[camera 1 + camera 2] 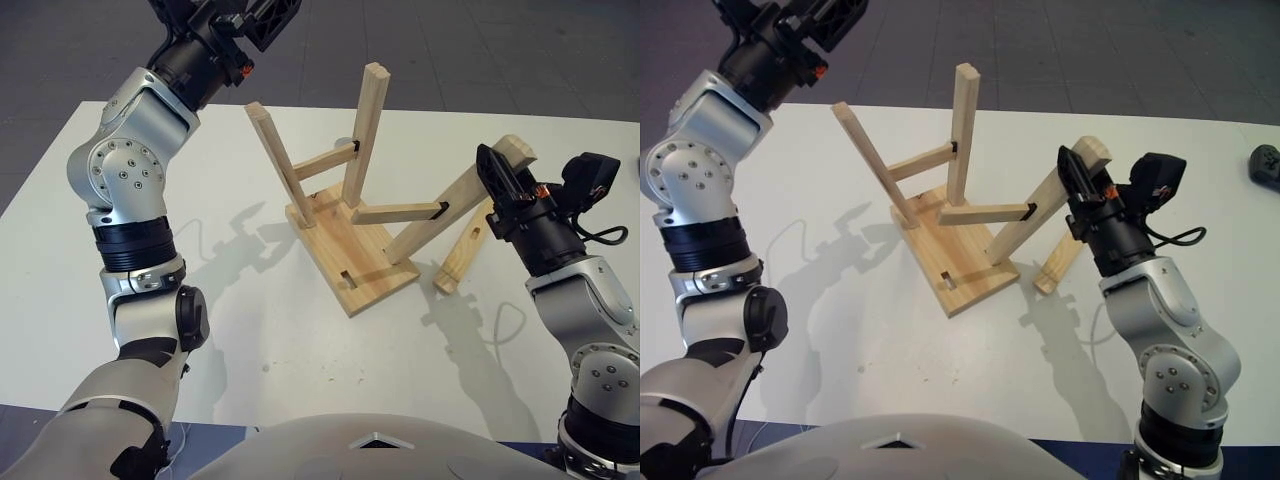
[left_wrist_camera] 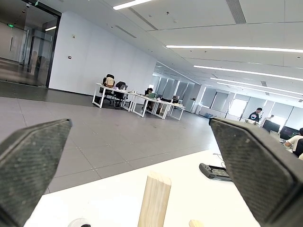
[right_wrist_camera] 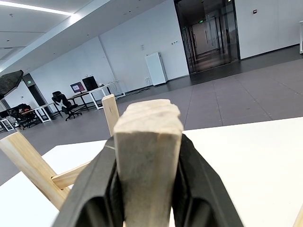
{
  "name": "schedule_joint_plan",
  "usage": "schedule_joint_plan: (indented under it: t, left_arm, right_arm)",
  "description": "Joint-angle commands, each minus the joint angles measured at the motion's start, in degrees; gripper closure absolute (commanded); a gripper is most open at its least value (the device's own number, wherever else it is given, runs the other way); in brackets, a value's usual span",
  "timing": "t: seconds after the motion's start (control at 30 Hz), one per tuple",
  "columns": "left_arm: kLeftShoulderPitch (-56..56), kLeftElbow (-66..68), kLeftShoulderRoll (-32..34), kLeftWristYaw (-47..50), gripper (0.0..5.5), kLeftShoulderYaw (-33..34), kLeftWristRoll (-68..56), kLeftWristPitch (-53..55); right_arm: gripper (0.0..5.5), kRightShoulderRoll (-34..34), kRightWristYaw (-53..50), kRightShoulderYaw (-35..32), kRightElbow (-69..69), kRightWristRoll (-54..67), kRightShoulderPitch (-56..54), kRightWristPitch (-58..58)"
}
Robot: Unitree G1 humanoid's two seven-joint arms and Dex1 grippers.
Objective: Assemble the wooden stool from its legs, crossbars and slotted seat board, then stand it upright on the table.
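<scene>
Open office, grey tiled floor (image 2: 118,146), white walls (image 2: 94,56), ceiling strip lights (image 2: 227,47), white desks (image 2: 142,101) with chairs (image 3: 61,101), dark glass doorway (image 3: 208,33)

The white tabletop (image 1: 185,235) carries the slotted seat board (image 1: 340,256), which lies flat near its middle, turned at an angle to the edges. Just to the board's right lies a loose leg (image 1: 460,258). A thin cable's shadow loops nearer the robot, and a small black device (image 1: 1265,163) sits at the far right edge.

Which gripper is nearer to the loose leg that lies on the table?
Right. The right gripper is shut on the top of a tilted leg, just above the loose leg. The left gripper is open and raised high, beyond the stool.
</scene>
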Motion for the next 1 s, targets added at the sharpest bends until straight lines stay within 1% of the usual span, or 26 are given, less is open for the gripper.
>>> schedule_joint_plan:
  t: [0.03, 0.17, 0.27, 0.47, 0.57, 0.77, 1.0]
  left_arm:
    - [0.3, -1.0, 0.5, 0.4, 0.1, 0.1, 0.1, 0.4]
    - [0.1, -0.8, 0.2, 0.3, 0.1, -0.2, -0.1, 0.6]
    - [0.1, -0.8, 0.1, 0.3, 0.1, -0.3, -0.1, 0.7]
    - [0.4, -0.8, 0.0, 0.4, 0.1, -0.4, 0.1, 0.5]
    - [0.2, -0.5, -0.2, 0.3, 0.1, -0.5, 0.1, 0.4]
    - [0.7, -1.1, -0.5, 0.3, 0.1, -0.8, 0.2, 0.5]
    - [1.1, -1.2, -0.3, 0.4, 0.1, -0.8, 0.1, 0.4]
  right_arm:
    - [4.47, -3.2, 4.6, 1.6, 1.3, -1.7, 0.9, 2.2]
    - [4.47, -6.1, 10.8, 3.3, 3.4, -1.0, 0.8, 4.0]
    - [4.47, -7.6, 13.2, 3.3, 5.3, -2.0, 0.3, 4.2]
    - [4.47, -6.5, 12.3, 4.1, 4.4, -3.5, 3.6, 4.0]
    - [4.47, -6.8, 12.3, 3.0, 4.2, -3.2, 4.4, 3.8]
    - [4.47, -7.9, 15.1, 3.4, 6.2, -4.4, 1.3, 3.1]
    - [4.47, -8.0, 14.5, 3.9, 6.4, -4.3, -0.1, 4.2]
